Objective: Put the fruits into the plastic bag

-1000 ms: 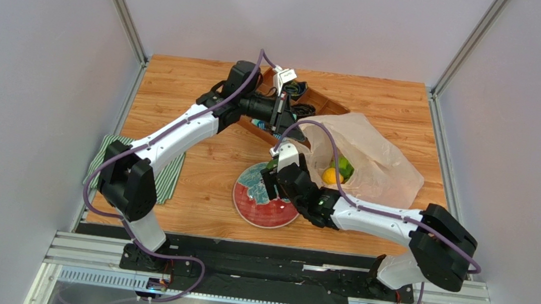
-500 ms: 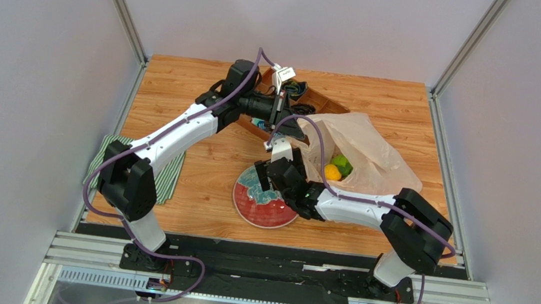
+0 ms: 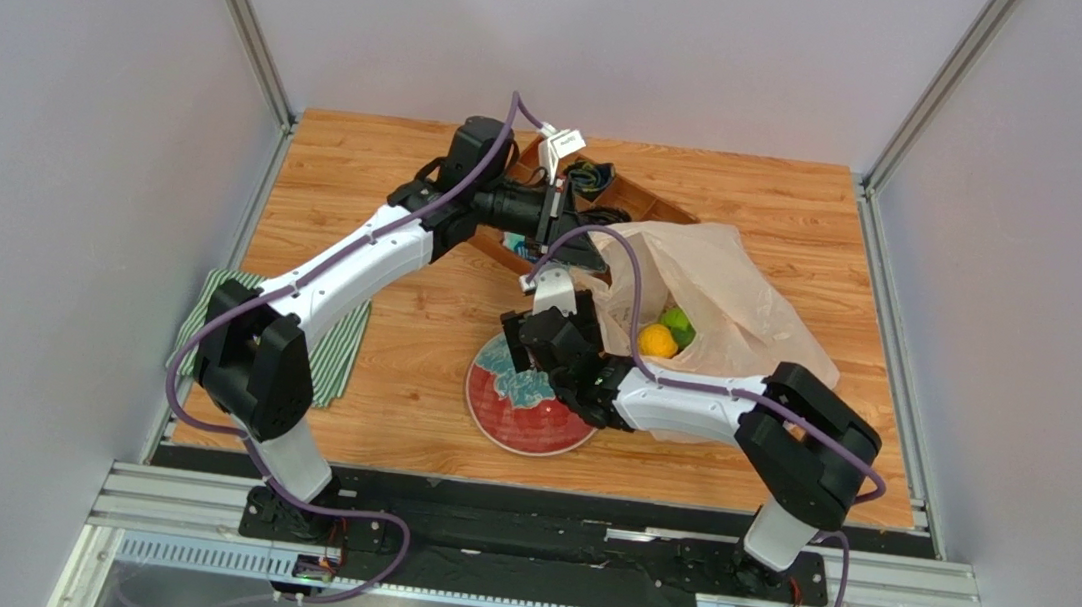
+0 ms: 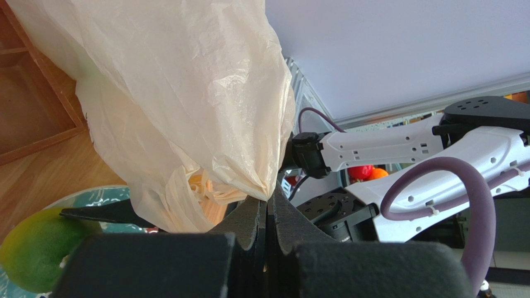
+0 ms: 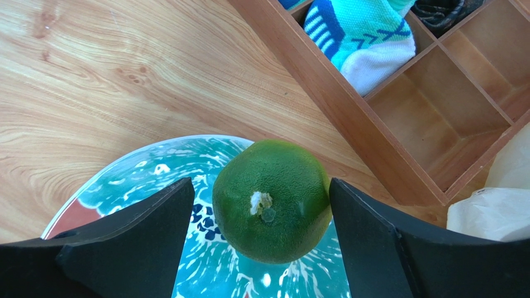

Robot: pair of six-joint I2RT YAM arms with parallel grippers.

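The plastic bag (image 3: 721, 300) lies at the right of the table, its mouth facing left. My left gripper (image 3: 569, 251) is shut on the bag's rim and holds it up; the wrist view shows the plastic (image 4: 186, 93) pinched between the shut jaws (image 4: 269, 200). Inside the bag lie an orange-yellow fruit (image 3: 657, 342) and a green fruit (image 3: 678, 321). My right gripper (image 5: 261, 189) is open over the plate (image 5: 143, 186), with a green round fruit (image 5: 272, 200) between its fingers (image 5: 130, 239). From above the right gripper (image 3: 523, 344) hides that fruit. No other fruits are in view on the table.
The red-rimmed teal plate (image 3: 527, 420) sits at front centre. A wooden compartment tray (image 3: 630, 202) holding a striped sock (image 5: 364, 37) stands behind the bag. A green striped cloth (image 3: 342, 348) lies at the left edge.
My right gripper has moved slightly left over the plate's far edge. The left gripper stays shut on the bag's rim.
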